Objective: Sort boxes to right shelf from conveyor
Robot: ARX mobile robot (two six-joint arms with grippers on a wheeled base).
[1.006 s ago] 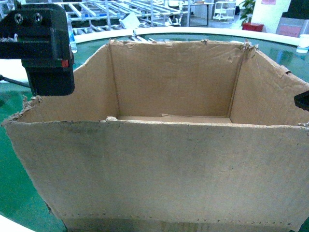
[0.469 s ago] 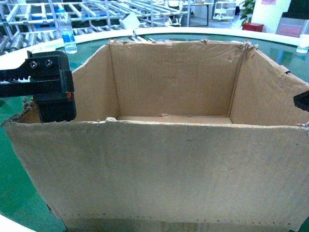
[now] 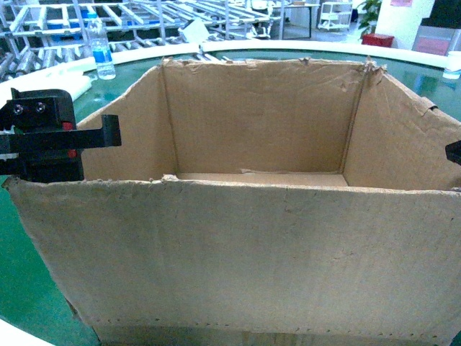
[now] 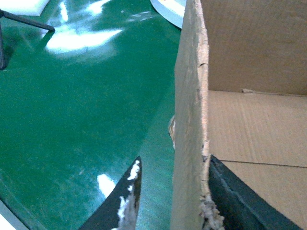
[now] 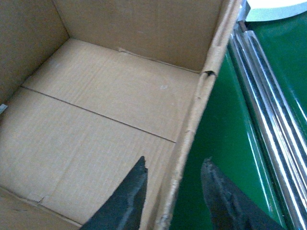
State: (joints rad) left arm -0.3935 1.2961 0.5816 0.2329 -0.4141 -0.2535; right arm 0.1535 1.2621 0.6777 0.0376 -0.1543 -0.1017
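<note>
Left end effector (image 4: 170,206) is straddling the box (image 3: 238,259) wall at nine o'clock, fingers apart. Right end effector (image 5: 173,191) is bracketing the three o'clock wall, also apart, readying a two-sided lift.

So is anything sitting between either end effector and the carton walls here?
Nothing visible. The left end effector straddles the carton's left wall, and the right end effector straddles the right wall, fingers either side, jaws open.

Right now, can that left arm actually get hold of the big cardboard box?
Probably yes: the left gripper already straddles the box wall's torn top edge, one finger inside, one outside, nothing between.
</note>
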